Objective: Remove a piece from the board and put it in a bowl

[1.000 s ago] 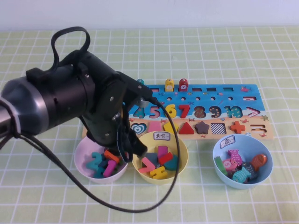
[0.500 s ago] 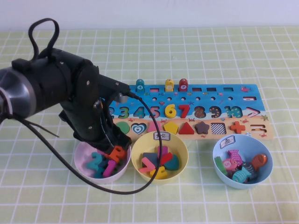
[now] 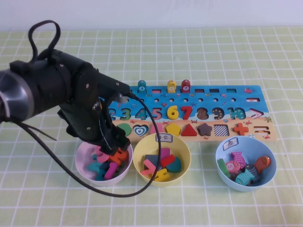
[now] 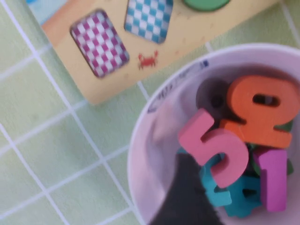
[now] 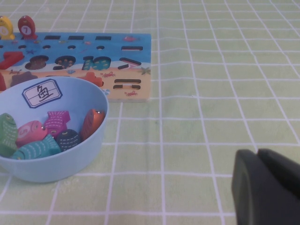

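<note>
Pink "5" (image 3: 99,154) lying in the lilac bowl (image 3: 81,166), under the left gripper (image 3: 113,146); fingers hidden from the high camera. Board (image 3: 227,135) just beyond the three bowls.

From the left wrist: pink "5" (image 4: 216,152) resting on other numerals in the bowl (image 4: 140,154), touching one dark fingertip (image 4: 185,192); fingers' spread unclear.

From the right wrist: right gripper (image 5: 268,186) low beside the light blue bowl (image 5: 61,159), fingers together.

You have a yellow bowl (image 3: 161,159) of coloured shapes and a light blue bowl (image 3: 245,162) of wooden fish on the green-checked worktop (image 3: 213,52).
</note>
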`<move>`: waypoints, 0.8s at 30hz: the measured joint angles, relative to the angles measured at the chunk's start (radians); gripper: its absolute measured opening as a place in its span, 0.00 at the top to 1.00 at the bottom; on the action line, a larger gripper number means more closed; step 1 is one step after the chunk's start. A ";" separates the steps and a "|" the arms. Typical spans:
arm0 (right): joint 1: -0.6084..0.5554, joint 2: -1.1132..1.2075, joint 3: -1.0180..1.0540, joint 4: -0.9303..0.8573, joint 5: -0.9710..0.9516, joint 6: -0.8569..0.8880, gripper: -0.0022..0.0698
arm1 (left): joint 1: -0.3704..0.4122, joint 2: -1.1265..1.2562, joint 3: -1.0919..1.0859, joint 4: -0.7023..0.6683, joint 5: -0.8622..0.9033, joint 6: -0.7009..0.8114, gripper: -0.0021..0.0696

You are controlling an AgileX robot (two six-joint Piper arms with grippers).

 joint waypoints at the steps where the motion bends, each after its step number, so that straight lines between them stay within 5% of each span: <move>1: 0.000 0.000 0.000 0.000 0.000 0.000 0.99 | 0.000 -0.008 0.001 0.002 -0.011 0.006 0.36; 6: 0.000 0.000 0.000 0.000 0.000 0.000 0.99 | 0.000 -0.137 0.045 0.002 -0.116 0.025 0.81; 8: 0.000 0.000 0.000 0.000 0.000 0.000 0.99 | 0.000 -0.230 0.106 0.002 -0.190 0.027 0.89; 15: 0.000 0.000 0.000 0.000 0.000 0.000 0.99 | 0.000 -0.568 0.408 0.002 -0.403 0.028 0.96; 24: 0.000 0.000 0.000 0.002 0.000 0.000 0.99 | 0.000 -0.903 0.615 -0.010 -0.467 -0.024 0.97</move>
